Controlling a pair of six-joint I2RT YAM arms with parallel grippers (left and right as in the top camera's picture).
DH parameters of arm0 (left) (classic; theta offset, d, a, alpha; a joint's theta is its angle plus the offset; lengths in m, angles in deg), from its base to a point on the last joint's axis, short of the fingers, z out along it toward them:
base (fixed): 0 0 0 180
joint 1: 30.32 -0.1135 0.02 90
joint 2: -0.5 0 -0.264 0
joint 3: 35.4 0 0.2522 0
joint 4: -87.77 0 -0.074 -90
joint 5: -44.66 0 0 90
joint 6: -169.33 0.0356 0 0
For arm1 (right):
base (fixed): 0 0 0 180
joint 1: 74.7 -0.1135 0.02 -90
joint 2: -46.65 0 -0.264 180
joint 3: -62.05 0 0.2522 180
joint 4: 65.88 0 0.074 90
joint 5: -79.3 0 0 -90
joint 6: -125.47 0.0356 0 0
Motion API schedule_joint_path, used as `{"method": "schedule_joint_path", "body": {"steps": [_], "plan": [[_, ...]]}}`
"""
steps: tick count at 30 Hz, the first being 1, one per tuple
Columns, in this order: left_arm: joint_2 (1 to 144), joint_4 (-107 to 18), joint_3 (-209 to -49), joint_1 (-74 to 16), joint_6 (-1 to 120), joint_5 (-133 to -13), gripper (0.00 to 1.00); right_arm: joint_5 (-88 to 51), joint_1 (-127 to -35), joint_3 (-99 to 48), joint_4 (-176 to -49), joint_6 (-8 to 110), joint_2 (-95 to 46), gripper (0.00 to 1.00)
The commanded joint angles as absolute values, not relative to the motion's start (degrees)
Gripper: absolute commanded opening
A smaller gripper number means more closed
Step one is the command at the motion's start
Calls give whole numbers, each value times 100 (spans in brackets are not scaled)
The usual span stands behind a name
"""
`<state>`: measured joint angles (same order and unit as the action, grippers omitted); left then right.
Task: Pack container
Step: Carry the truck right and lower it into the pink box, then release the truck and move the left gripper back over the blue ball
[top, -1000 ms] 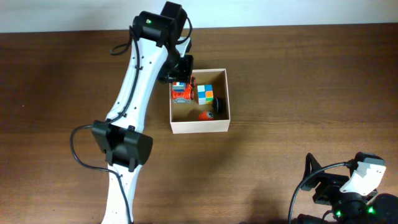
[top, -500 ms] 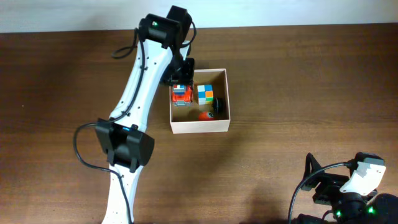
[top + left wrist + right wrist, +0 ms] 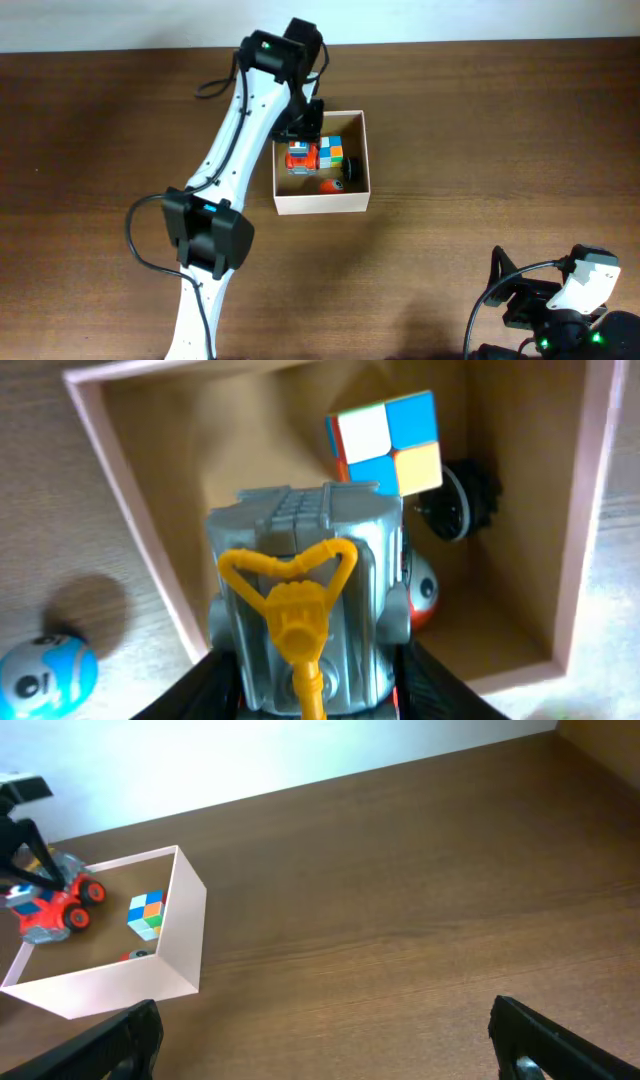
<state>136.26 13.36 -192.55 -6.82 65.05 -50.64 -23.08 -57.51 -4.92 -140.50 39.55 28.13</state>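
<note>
The container [image 3: 322,205] is a pale square box with a tan floor, standing at the table's middle back. My left gripper [image 3: 303,143] is shut on a red and grey toy truck [image 3: 301,158] and holds it above the box's left half. In the left wrist view the truck [image 3: 305,590], with its yellow hook, fills the space between the black fingers [image 3: 215,685]. Inside the box are a coloured cube [image 3: 385,440], a black wheel-like toy [image 3: 460,500] and a red-orange ball [image 3: 420,592]. My right gripper [image 3: 325,1040] is open over bare table, far from the box [image 3: 185,940].
A small blue ball [image 3: 45,675] lies on the table just outside the box's left wall; the left arm hides it in the overhead view. The right arm's base [image 3: 575,300] sits at the near right corner. Brown wood table all around.
My left gripper has carried the toy truck to the right, from the box's left wall toward its middle. The right arm has not moved.
</note>
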Motion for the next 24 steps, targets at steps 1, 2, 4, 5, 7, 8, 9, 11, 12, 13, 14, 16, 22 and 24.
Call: {"method": "schedule_joint_path", "body": {"steps": [1, 2, 4, 5, 7, 8, 9, 11, 12, 13, 14, 16, 22, 24], "plan": [[13650, 1159, -18925, -673, 6345, -4981, 42, -2358, -5705, -562, -14031, 3929, 2856, 99], [13650, 1111, -18859, -675, 6345, -4979, 42, -2358, -5705, -562, -14033, 3929, 2856, 99], [13650, 1045, -18774, -684, 6345, -4979, 42, -2358, -5705, -562, -14031, 3929, 2856, 99], [13650, 1030, -18763, -684, 6345, -4976, 42, -2358, -5705, -562, -14033, 3929, 2856, 99], [13650, 993, -18761, -684, 6345, -4976, 42, -2361, -5705, -562, -14033, 3929, 2856, 99], [13650, 973, -18761, -684, 6348, -4976, 43, -2361, -5705, -562, -14033, 3929, 2856, 99], [13650, 960, -18761, -684, 6350, -4976, 43, -2361, -5705, -562, -14033, 3929, 2856, 99], [13650, 962, -18761, -684, 6350, -4976, 56, -2361, -5705, -562, -14033, 3929, 2856, 99], [13650, 962, -18761, -684, 6352, -4976, 67, -2358, -5705, -562, -14033, 3929, 2856, 98], [13650, 960, -18761, -684, 6352, -4976, 68, -2361, -5705, -562, -14033, 3929, 2856, 99], [13650, 956, -18761, -684, 6352, -4976, 68, -2358, -5705, -562, -14031, 3929, 2856, 99], [13650, 943, -18761, -684, 6352, -4976, 68, -2361, -5705, -562, -14033, 3929, 2856, 99], [13644, 906, -18840, -704, 6356, -4738, 68, -2358, -5705, -562, -14033, 3929, 2856, 99], [13642, 984, -19056, -763, 6398, -4745, 70, -2361, -5705, -562, -14033, 3929, 2856, 99]]}}
